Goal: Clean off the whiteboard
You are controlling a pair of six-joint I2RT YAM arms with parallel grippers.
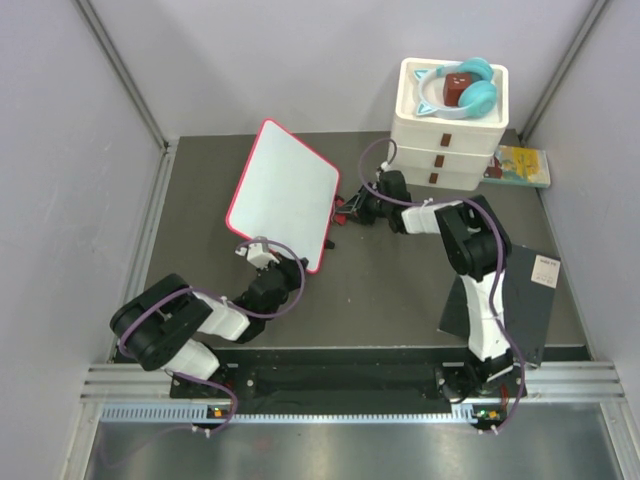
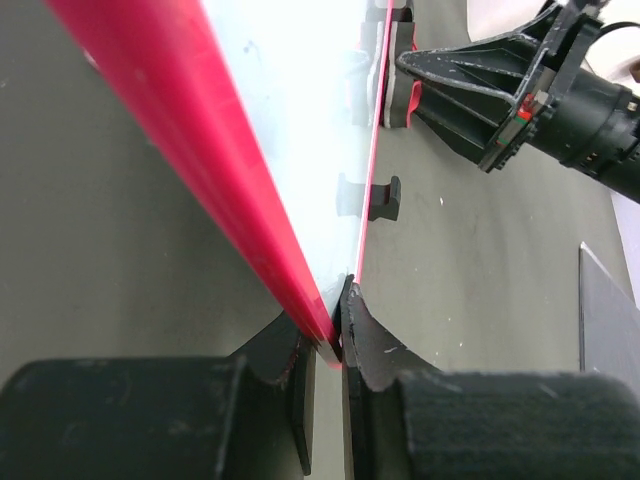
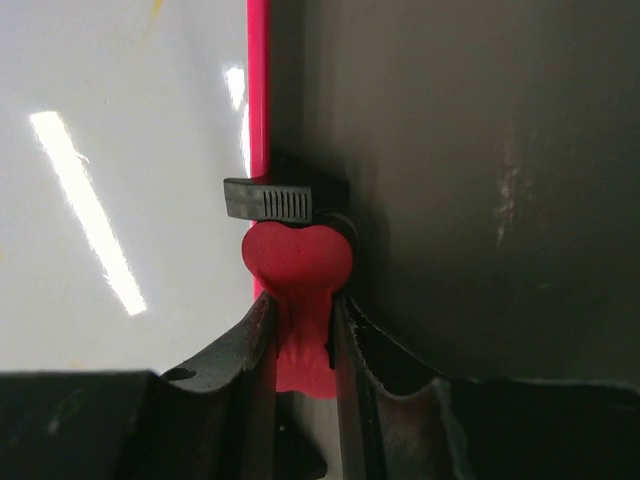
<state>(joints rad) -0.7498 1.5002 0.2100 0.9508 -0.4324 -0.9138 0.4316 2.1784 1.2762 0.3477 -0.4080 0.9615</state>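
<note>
The whiteboard, white with a pink-red rim, stands tilted over the dark table, left of centre. My left gripper is shut on its near corner; in the left wrist view the rim runs down between the jaws of the left gripper. My right gripper is at the board's right edge, shut on a small red eraser piece beside a black ribbed clip on the rim. The board's face looks nearly blank, with a faint yellow speck at the top.
A white drawer stack stands at the back right, with teal headphones on top. A book lies beside it. A dark grey sheet lies under the right arm. A black clip sits on the board's edge.
</note>
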